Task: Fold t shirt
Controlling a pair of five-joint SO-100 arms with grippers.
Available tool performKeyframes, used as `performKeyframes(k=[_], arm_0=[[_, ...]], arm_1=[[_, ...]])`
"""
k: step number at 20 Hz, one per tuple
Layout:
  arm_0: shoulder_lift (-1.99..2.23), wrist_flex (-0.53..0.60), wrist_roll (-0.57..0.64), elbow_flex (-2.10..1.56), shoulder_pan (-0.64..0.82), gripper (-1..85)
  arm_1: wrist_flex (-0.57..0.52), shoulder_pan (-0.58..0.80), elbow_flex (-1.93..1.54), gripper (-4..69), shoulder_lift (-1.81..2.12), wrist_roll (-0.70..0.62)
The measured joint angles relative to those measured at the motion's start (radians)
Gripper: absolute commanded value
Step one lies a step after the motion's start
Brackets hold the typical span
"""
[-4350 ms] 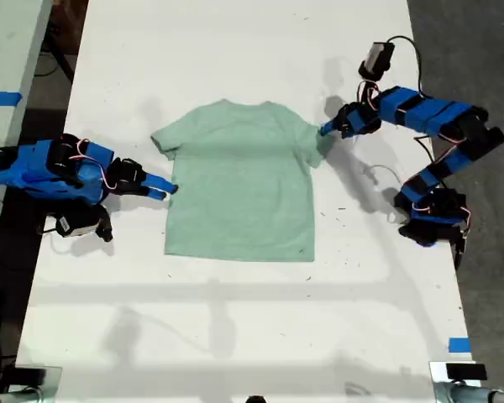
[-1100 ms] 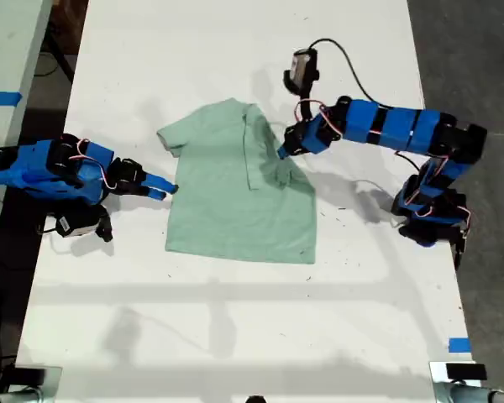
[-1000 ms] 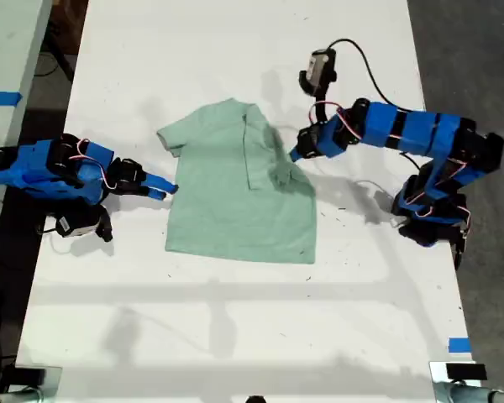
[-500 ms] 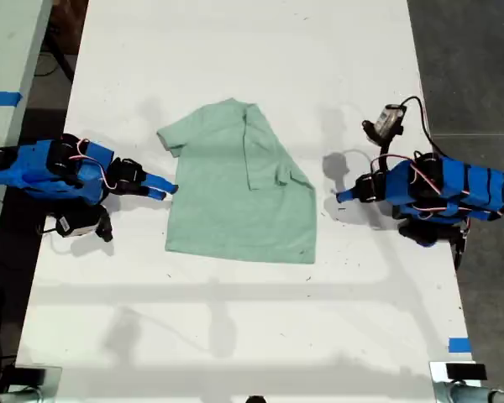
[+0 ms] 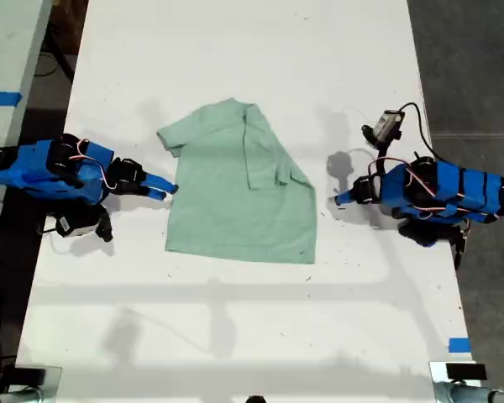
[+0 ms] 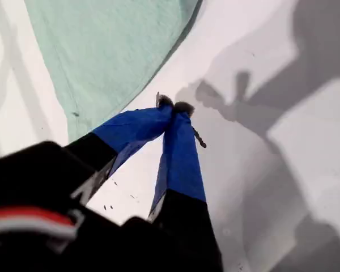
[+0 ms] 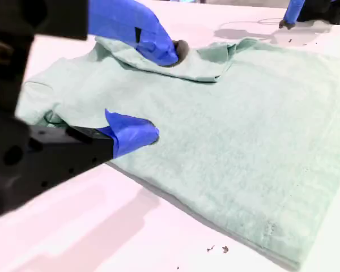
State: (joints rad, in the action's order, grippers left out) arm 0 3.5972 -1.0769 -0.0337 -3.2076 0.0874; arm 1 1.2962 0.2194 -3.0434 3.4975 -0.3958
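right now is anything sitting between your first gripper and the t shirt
Nothing visible. My first gripper, jaws shut and empty, is at the exterior view's right with only bare white table between it and the t shirt; the first wrist view shows just small dark specks there.

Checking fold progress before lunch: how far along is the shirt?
Done: one sleeve of the pale mint-green fabric t shirt lies folded over the body. In hand: nothing; my first tool is shut beside the shirt, my second tool open at its other edge. Left: the other sleeve, still spread.
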Motion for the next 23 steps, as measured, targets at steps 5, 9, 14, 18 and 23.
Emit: performKeyframes(k=[5,9,14,18,23], arm_0=[[0.000,0.000,0.000,0.000,0.000,18.4],[0.000,0.000,0.000,0.000,0.000,18.4],[0.000,0.000,0.000,0.000,0.000,18.4],[0.000,0.000,0.000,0.000,0.000,18.4],[0.000,0.000,0.000,0.000,0.000,18.4]], arm_1=[[0.000,-0.002,-0.002,0.3,0.000,0.017],[0.000,-0.002,-0.002,0.3,0.000,0.017],[0.000,-0.002,-0.002,0.3,0.000,0.017],[0.000,-0.002,-0.002,0.3,0.000,0.017],[0.000,-0.002,-0.002,0.3,0.000,0.017]])
